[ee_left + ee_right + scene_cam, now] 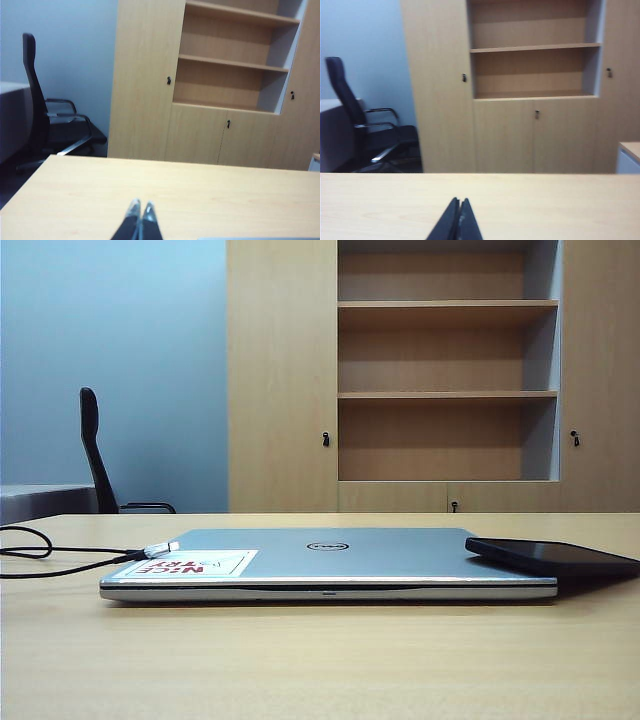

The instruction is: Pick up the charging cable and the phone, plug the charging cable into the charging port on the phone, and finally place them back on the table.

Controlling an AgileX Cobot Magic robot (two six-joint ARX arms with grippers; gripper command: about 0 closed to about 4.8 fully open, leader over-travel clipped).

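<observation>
In the exterior view the black charging cable loops over the table at the left, its silvery plug tip resting on the closed laptop's lid. The black phone lies partly on the laptop's right corner and juts past it. Its charging port cannot be made out. Neither gripper shows in the exterior view. My left gripper is shut and empty above bare tabletop. My right gripper is also shut and empty over the table. Neither wrist view shows the cable or the phone.
A closed silver Dell laptop with a red-lettered sticker lies mid-table. Behind stand a wooden shelf cabinet, a black office chair and a grey desk at the left.
</observation>
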